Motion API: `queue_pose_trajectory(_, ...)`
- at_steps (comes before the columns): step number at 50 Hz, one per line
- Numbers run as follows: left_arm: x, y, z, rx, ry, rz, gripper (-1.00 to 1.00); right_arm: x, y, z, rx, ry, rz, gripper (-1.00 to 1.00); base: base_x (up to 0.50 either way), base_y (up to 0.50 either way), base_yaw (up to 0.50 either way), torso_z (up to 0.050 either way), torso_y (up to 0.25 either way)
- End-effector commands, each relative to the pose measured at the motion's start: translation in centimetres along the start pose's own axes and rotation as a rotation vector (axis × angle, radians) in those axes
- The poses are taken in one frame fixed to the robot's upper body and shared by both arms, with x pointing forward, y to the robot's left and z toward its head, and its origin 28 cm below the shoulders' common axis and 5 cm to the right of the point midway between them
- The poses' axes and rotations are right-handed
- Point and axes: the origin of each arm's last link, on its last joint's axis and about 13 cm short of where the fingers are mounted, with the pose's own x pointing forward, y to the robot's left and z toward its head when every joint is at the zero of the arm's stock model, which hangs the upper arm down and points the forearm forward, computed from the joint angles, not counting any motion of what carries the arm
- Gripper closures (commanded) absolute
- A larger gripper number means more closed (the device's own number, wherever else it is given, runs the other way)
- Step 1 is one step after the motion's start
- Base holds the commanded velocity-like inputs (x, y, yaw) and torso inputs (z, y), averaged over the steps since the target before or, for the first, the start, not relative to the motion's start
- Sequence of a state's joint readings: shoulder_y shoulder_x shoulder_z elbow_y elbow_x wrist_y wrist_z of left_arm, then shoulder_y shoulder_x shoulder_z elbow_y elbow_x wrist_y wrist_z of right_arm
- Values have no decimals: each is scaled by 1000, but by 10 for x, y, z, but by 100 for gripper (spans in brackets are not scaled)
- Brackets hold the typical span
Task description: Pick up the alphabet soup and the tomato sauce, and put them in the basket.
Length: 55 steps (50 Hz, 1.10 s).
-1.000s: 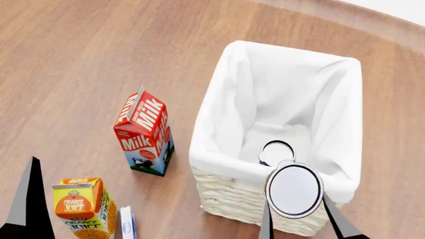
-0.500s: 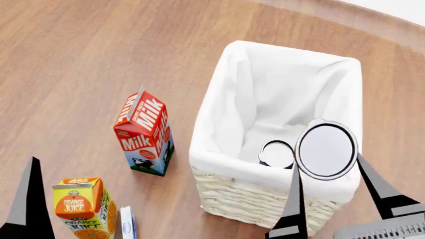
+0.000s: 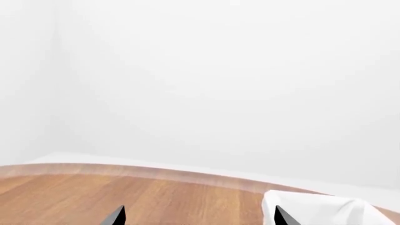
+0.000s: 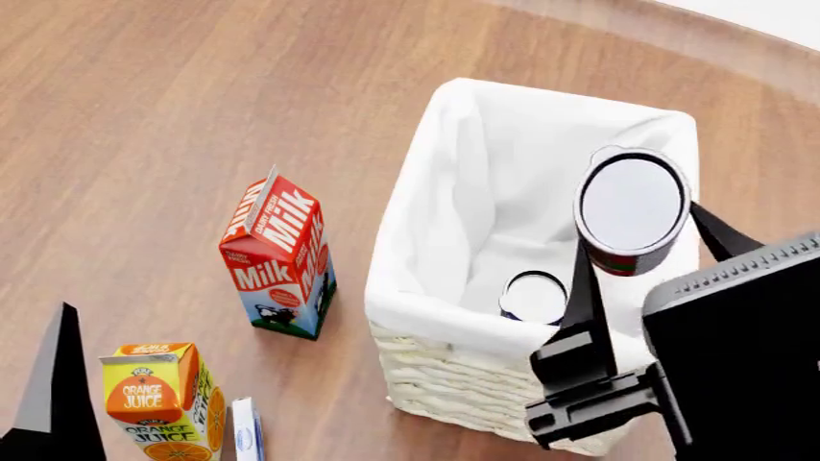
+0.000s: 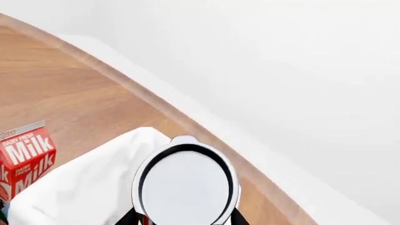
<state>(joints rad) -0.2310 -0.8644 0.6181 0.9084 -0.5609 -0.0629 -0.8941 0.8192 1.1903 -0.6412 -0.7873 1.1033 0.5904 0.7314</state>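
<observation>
One tomato sauce [image 4: 631, 213] now raised over basket [image 4: 423, 375].

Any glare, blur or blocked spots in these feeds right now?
Head view: sharp, no glare, but the right claw and arm cover the basket's near corner. Right wrist: the can lid fills the foreground. Left wrist: mostly blank white wall.
</observation>
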Motion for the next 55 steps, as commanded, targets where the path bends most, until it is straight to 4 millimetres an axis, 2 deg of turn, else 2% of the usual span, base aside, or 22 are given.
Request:
queue_pose_trajectory(1, 0, 0, -2, -1, 5, -1, -100, 18, -18, 19, -88, 58, 63, 100, 0, 0, 0, 0, 0)
queue_pose_trajectory(22, 1, 0, -6, 3, 15, 1, -100, 59, -37, 50, -254, 235, 284, 100, 0, 0, 0, 0, 0)
queue_pose_trajectory(24, 1, 0, -6, 4, 15, 1, -100, 65, -40, 50, -321, 277, 278, 100, 0, 0, 0, 0, 0)
queue_pose_trajectory(31, 1, 2, -8, 1, 18, 5, -100, 77, -46, 54, -318, 334, 291, 100, 0, 0, 0, 0, 1)
queue_pose_trajectory(44, 1, 2, -10, 1, 26, 4, -100, 97, -54, 76, -354, 431, 366, 100, 0, 0, 0, 0, 0)
queue_pose_trajectory(46, 1, 2, -10, 1, 28, 5, -100, 101, -55, 78, -285, 443, 413, 100, 0, 0, 0, 0, 0)
queue_pose_trajectory(55, 2, 3, -10, -2, 31, 8, -100, 121, -53, 83, -283, 485, 452, 100, 0, 0, 0, 0, 0)
